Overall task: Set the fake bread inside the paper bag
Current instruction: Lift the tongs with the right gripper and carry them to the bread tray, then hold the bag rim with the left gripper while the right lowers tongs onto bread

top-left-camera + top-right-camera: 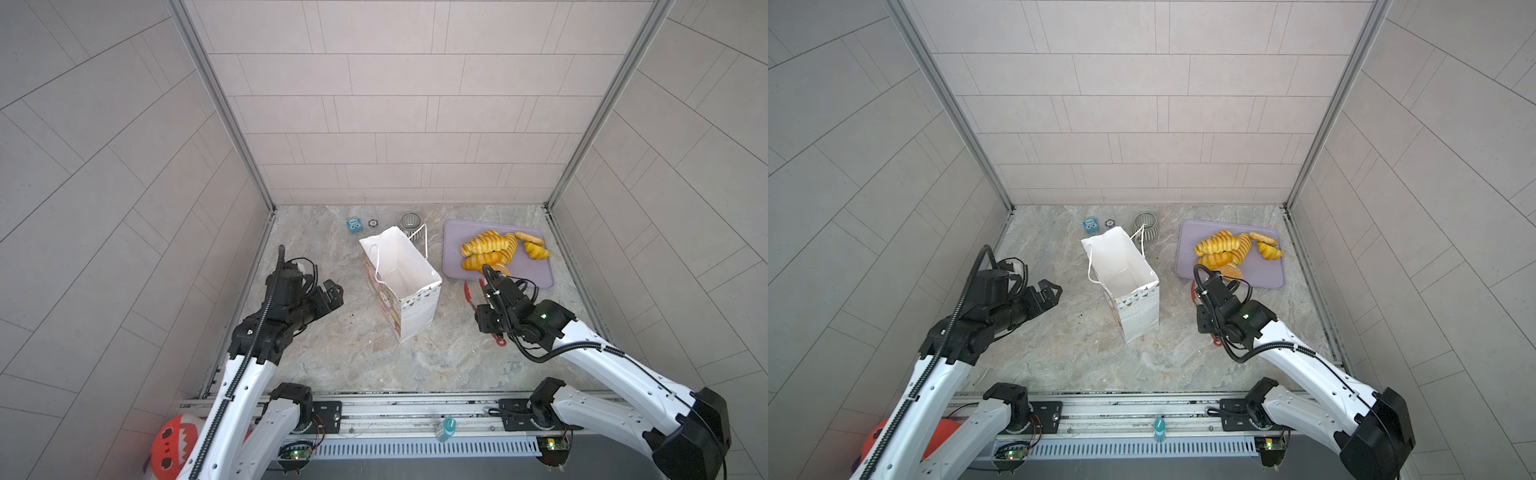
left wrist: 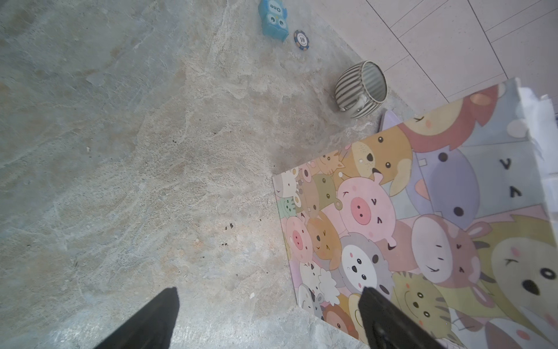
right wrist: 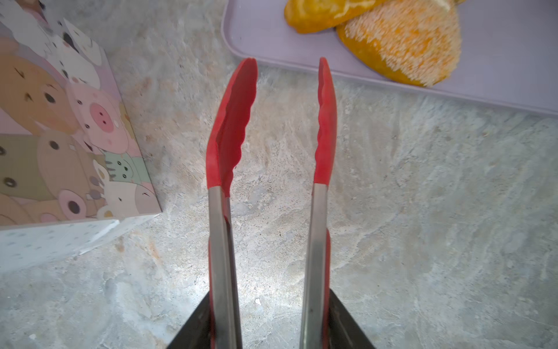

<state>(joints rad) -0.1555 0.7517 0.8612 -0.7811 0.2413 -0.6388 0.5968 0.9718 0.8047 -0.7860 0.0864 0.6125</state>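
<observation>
The paper bag [image 1: 399, 270] [image 1: 1121, 266] stands open at the middle of the table, its cartoon-animal side [image 2: 422, 226] facing my left gripper. Several pieces of fake bread [image 1: 490, 247] [image 1: 1223, 247] are piled on the lilac tray [image 1: 532, 274]. My left gripper [image 1: 333, 292] [image 2: 268, 291] hovers open and holds nothing, left of the bag. My right gripper [image 3: 270, 302] is shut on the metal arms of the red-tipped tongs [image 3: 223, 241]. The tong tips [image 3: 238, 114] stand apart just short of the tray edge [image 3: 271, 33], near a sesame bun [image 3: 404, 45].
A striped cup [image 1: 410, 220] [image 2: 360, 89], a blue toy box [image 1: 354, 225] and a poker chip [image 1: 372, 223] sit along the back wall behind the bag. Tiled walls enclose the table on three sides. The bag's corner [image 3: 60, 121] is close to the tongs.
</observation>
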